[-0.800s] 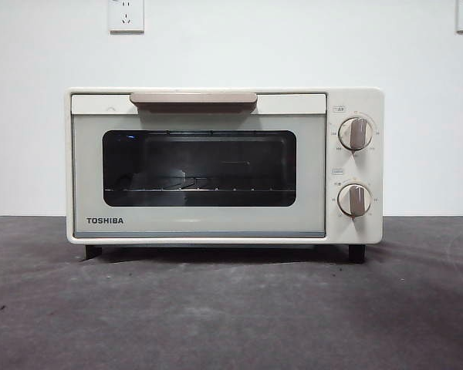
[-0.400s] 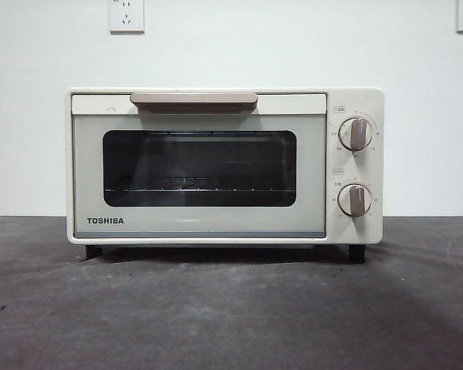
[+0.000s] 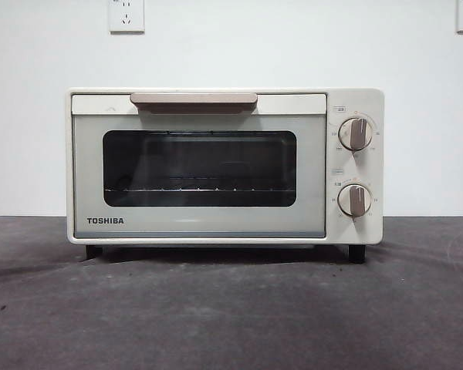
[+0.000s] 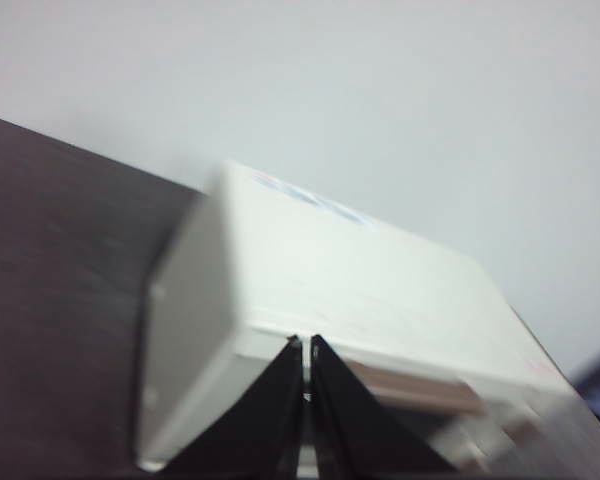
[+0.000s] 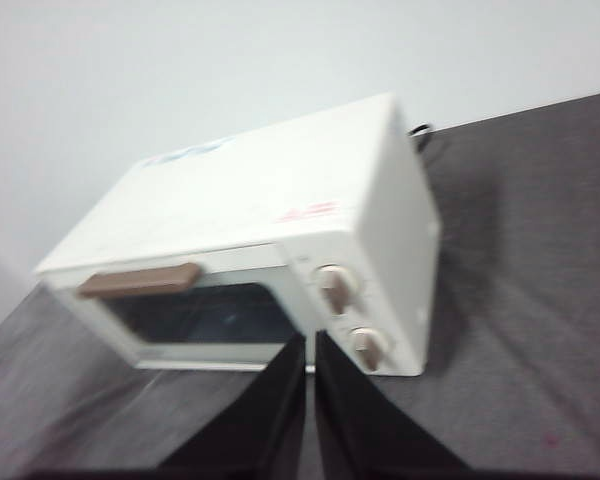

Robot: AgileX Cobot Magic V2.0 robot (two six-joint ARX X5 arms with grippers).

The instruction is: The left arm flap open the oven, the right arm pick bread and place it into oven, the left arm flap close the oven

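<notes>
Nothing shifted; only left wrist view shows left gripper; all views show oven [image 3: 224, 166]

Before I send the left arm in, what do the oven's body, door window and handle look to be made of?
Oven body: cream, smooth, probably painted metal, matte with soft highlights. Door window: dark glass, since the wire rack shows through it. Handle: beige bar, likely plastic, dull finish; can't confirm from here.
</notes>
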